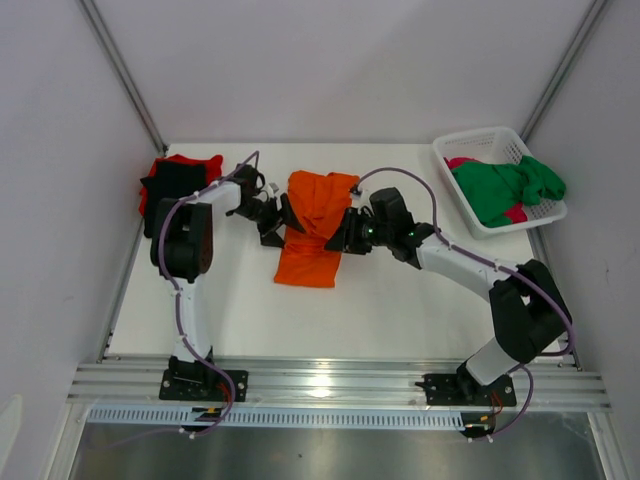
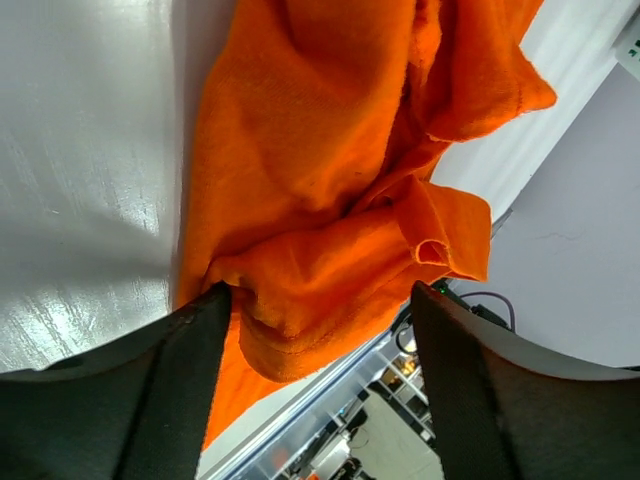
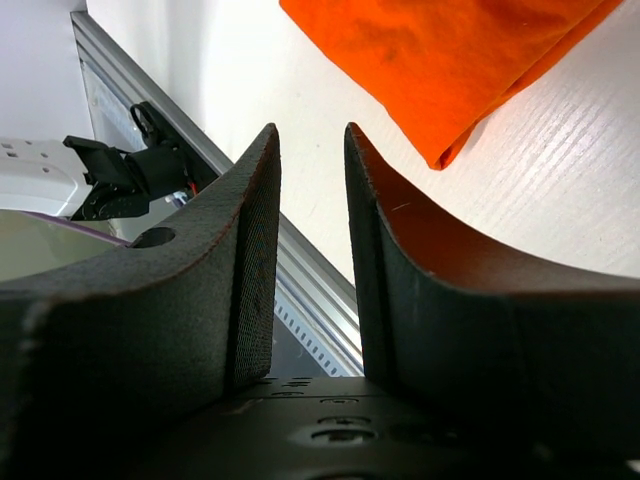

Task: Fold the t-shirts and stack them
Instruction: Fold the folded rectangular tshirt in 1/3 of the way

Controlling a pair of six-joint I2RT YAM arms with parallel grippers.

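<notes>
A bright orange t-shirt [image 1: 312, 255] lies partly folded and rumpled in the middle of the table. My left gripper [image 1: 285, 215] is at its left edge. In the left wrist view that gripper [image 2: 320, 295] stands open, with a bunched fold of the orange cloth [image 2: 320, 150] between its wide-set fingers. My right gripper [image 1: 343, 232] is at the shirt's right edge. In its own view it [image 3: 310, 135] is open by a narrow gap with nothing inside, and the orange shirt [image 3: 450, 60] lies just beyond its tips. A black t-shirt [image 1: 168, 182] and a red one [image 1: 197, 162] are piled at the back left.
A white lattice basket [image 1: 480, 138] at the back right holds a green t-shirt [image 1: 505, 185] and a pink one [image 1: 460, 162]. An aluminium rail [image 1: 330, 382] runs along the table's near edge by the arm bases. Walls close in on both sides.
</notes>
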